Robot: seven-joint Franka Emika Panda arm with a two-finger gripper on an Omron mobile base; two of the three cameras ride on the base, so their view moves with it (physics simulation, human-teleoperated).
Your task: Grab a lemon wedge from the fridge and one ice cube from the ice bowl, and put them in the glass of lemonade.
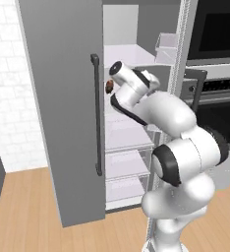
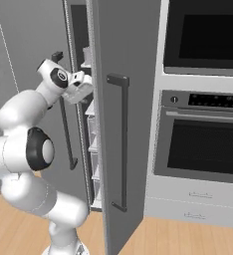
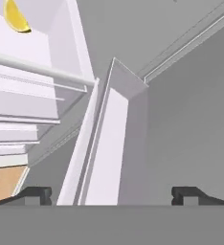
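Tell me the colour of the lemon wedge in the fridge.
Bright yellow. The lemon wedge shows best in the hand view, lying on a white shelf.

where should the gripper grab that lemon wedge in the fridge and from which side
Best guess: pinch the lemon wedge across its two flat cut faces, near the thick middle of the crescent, not along the curved rind, where the pads could slip. It lies on a white shelf in the fridge, so come in through the open front, above that shelf. The gripper is open, with nothing in it.
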